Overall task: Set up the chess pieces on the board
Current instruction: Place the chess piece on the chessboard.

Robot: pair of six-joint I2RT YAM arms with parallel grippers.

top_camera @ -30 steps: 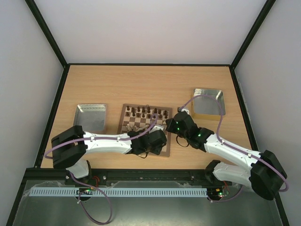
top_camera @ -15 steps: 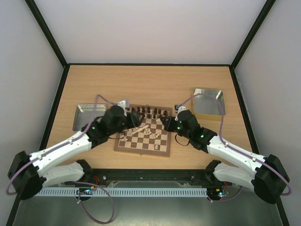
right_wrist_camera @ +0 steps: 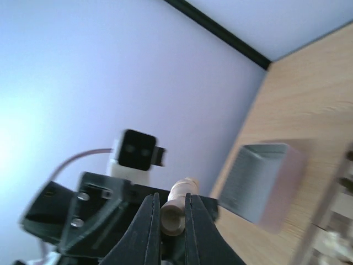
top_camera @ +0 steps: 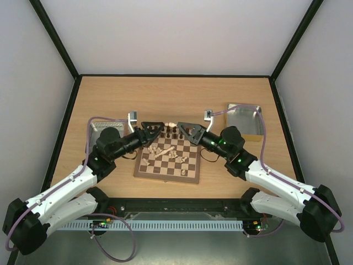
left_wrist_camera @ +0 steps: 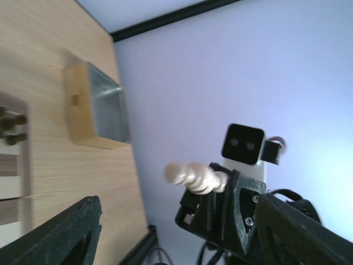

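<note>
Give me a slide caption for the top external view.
Above the board, near its far edge, the right gripper holds a cream chess piece out to the open left gripper.

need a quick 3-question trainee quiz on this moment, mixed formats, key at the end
1. True or false: the left gripper is open.
2. What holds the cream chess piece in the air? A) left gripper B) right gripper C) neither
3. Fill in: seen from the arm bases, the dark chessmen stand along the ___ edge of the board.
Key: 1 true; 2 B; 3 far.
</note>
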